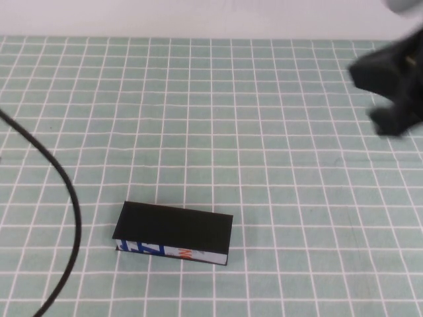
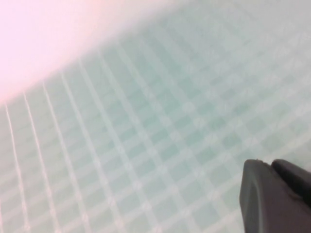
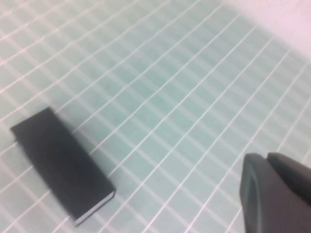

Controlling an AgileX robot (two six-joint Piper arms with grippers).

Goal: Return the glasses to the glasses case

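Note:
The glasses case (image 1: 174, 233) lies closed on the checked mat near the front centre, black lid on top, with its white side with blue and orange print facing me. It also shows in the right wrist view (image 3: 60, 168). The glasses are out of view. My right gripper (image 1: 392, 123) hangs raised above the mat's far right, well away from the case; in its wrist view (image 3: 265, 158) the fingers are shut and empty. My left gripper (image 2: 266, 165) shows only in its own wrist view, shut and empty above bare mat.
A green mat with a white grid (image 1: 264, 132) covers the table up to a white far edge (image 1: 198, 16). A black cable (image 1: 71, 198) curves across the front left, left of the case.

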